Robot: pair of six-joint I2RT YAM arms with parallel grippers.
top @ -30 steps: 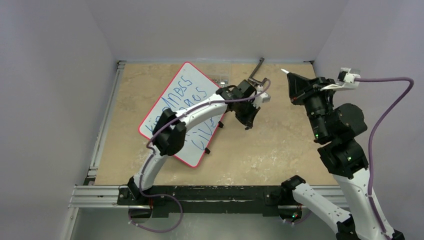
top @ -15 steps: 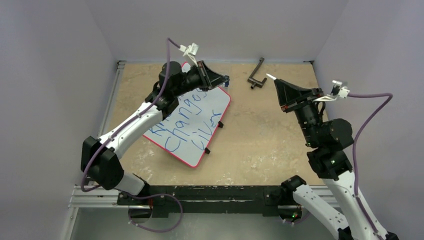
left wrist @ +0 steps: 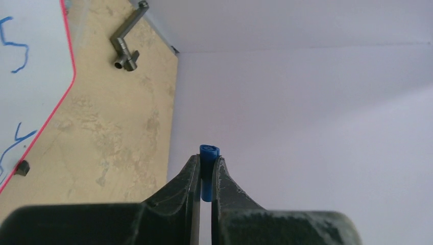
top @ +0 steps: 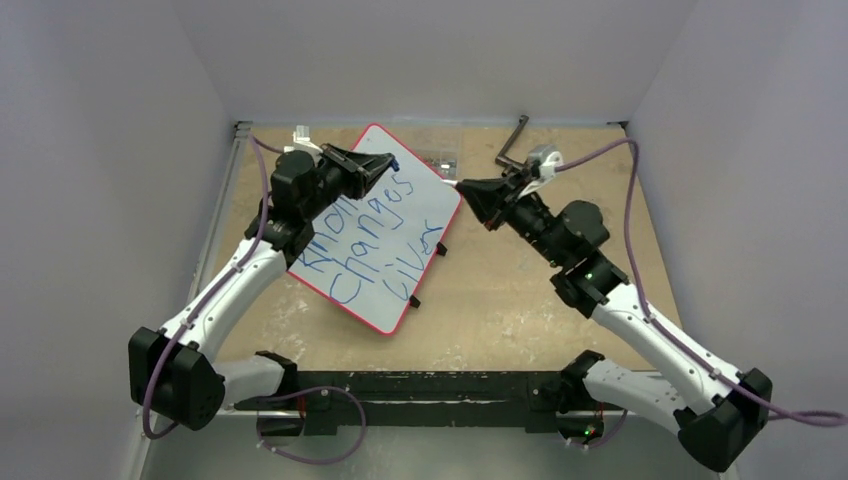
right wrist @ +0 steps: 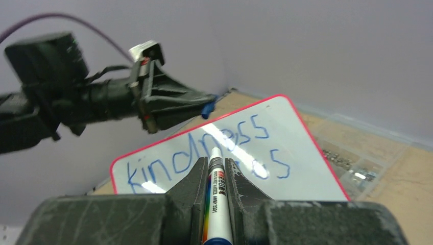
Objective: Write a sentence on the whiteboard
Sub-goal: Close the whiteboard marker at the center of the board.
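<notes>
The whiteboard (top: 366,304) lies tilted on the table, red-rimmed, with the sentence (top: 375,235) in blue, "Kindness changes lives". My left gripper (top: 385,163) hovers over the board's far corner, shut on a small blue cap (left wrist: 209,171). My right gripper (top: 462,186) is just off the board's right corner, shut on a white marker (right wrist: 217,204) whose bare white tip points towards the left gripper. In the right wrist view the board (right wrist: 306,178), the word "kindness" (right wrist: 173,163) and the left gripper (right wrist: 207,102) with the cap show ahead.
A grey metal bracket (top: 513,145) lies at the back of the table. A clear plastic compartment box (top: 437,157) sits behind the board's far edge. Black clips (top: 440,249) stick out from the board's right edge. Grey walls close in on three sides.
The left arm swung from right of the board back to its far left corner. The right arm came down from high on the right and reached left, its tip now facing the left gripper.
</notes>
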